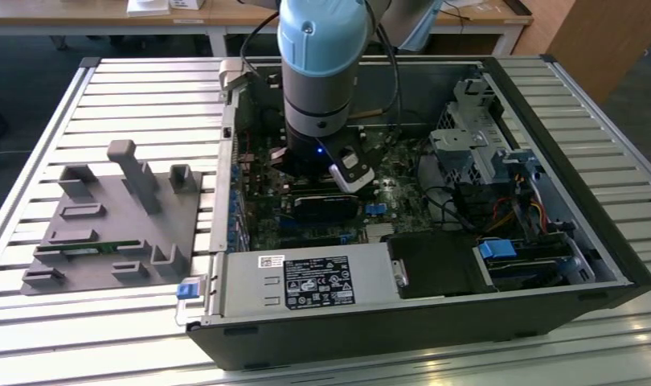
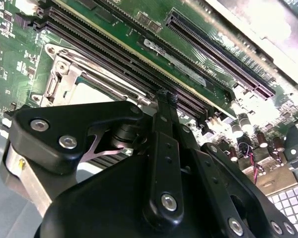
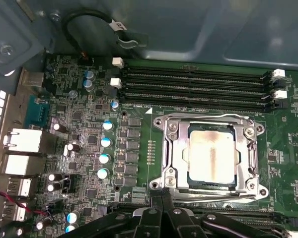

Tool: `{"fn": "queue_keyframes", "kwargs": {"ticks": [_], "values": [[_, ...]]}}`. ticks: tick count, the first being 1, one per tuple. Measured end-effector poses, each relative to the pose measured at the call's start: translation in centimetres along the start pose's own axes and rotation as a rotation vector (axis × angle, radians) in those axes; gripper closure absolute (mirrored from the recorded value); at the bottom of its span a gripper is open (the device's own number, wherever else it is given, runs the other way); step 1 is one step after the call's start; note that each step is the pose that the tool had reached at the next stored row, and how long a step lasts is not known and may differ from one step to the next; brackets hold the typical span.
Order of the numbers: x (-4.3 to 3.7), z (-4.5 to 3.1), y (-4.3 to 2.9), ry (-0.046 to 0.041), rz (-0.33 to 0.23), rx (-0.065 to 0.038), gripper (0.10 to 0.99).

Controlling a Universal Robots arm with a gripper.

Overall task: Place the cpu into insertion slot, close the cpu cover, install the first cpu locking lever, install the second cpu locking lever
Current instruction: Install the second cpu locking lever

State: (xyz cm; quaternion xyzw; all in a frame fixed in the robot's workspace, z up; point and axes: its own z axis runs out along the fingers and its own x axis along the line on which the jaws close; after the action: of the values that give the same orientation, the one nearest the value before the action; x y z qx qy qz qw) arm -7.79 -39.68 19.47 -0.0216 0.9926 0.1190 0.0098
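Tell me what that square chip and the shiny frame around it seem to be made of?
The cpu looks metal-topped: a dull, matte silver-grey lid with a faint tan stain. The cpu cover around it looks like bright stamped steel, since it glints and reflects light. The exact metals can't be told.

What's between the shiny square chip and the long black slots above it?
In the first wrist view, the silvery cover frame's edge and a strip of green board lie between the chip and the long black slots.
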Motion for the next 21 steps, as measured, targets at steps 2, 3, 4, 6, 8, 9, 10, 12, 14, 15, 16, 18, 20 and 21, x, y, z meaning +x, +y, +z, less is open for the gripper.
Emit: {"fn": "queue_keyframes", "kwargs": {"ticks": [2,3,4,6,8,9,10,12,14,15,16,18,20,21], "values": [[0.01,0.05,-0.02,-0.0001,0.000,-0.004,0.965],[0.02,0.05,-0.03,-0.0001,0.000,-0.006,0.965],[0.01,0.06,-0.03,-0.0003,0.000,-0.011,0.965],[0.01,0.07,-0.02,-0.0008,0.000,-0.020,0.965],[0.01,0.08,-0.02,-0.0012,0.000,-0.026,0.965],[0.01,0.12,-0.01,-0.0018,0.000,-0.028,0.965],[0.01,0.09,-0.01,-0.0018,0.000,-0.029,0.965],[0.01,0.06,-0.02,-0.0014,0.000,-0.029,0.965],[0.02,0.06,-0.02,-0.0012,0.000,-0.029,0.965],[0.02,0.09,-0.03,-0.0012,0.000,-0.029,0.965],[0.02,0.14,-0.04,-0.0012,0.000,-0.029,0.965],[0.03,0.26,-0.06,-0.0015,0.000,-0.030,0.965],[0.05,0.39,-0.10,-0.0015,0.000,-0.032,0.965],[0.08,0.45,-0.12,-0.0015,0.000,-0.032,0.965]]}}
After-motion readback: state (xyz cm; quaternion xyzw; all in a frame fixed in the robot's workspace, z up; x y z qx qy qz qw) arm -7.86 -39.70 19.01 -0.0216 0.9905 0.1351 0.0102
